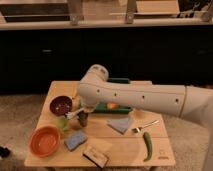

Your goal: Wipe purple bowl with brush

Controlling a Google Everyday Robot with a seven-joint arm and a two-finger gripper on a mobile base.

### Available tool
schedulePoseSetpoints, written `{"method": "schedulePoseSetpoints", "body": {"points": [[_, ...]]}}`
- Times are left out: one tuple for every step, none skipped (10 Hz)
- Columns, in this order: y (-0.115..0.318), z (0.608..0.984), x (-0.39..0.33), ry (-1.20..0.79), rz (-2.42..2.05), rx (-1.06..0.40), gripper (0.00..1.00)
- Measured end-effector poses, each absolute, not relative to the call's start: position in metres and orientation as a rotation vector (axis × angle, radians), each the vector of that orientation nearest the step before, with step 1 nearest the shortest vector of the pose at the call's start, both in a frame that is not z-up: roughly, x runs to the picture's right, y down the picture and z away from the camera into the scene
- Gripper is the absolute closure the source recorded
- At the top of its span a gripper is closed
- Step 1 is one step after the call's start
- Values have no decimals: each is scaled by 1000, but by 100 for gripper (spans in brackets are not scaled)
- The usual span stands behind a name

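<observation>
The purple bowl (pixel 60 105) sits at the left of the wooden table (pixel 125 152), dark maroon with a pale-speckled inside. The white arm reaches in from the right, and my gripper (pixel 82 118) hangs just right of the bowl, well above the table. The pale brush (pixel 72 114) is held in the gripper, its head pointing left toward the bowl's lower right rim. The gripper sits right at the brush's handle end.
An orange bowl (pixel 45 141) is at front left, a tiny green cup (pixel 63 123) beside it, a blue sponge (pixel 75 140), a wooden-backed dark block (pixel 96 156), a grey cloth (pixel 120 124), a fork (pixel 145 125), a green pepper (pixel 147 145) and a green tray (pixel 112 106) behind the arm.
</observation>
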State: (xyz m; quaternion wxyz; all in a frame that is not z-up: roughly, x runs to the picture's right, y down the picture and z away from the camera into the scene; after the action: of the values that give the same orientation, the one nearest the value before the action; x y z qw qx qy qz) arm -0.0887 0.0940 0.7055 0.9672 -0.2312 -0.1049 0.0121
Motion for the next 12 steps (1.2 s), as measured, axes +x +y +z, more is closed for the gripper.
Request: {"method": "schedulePoseSetpoints", "body": {"points": [[90,704,-90,-220,20,-463,100],[83,702,-89,-240,14,-458,100],[79,702,-90,-252,5,-456,100],[75,701,-93,-267,-4,-456,100],[69,701,-97,-283,-17,-456,100],[63,702,-100,-297,-29,-455,100],[56,703,-104,-309,-38,-454,100],[50,707,-112,-322,-53,-456,100],[44,712,-117,-328,-62,-460,100],[38,718,-125,-333,-75,-463,100],[34,724,-132,-335,-85,-469,100],[30,732,-140,-335,-100,-476,100]]}}
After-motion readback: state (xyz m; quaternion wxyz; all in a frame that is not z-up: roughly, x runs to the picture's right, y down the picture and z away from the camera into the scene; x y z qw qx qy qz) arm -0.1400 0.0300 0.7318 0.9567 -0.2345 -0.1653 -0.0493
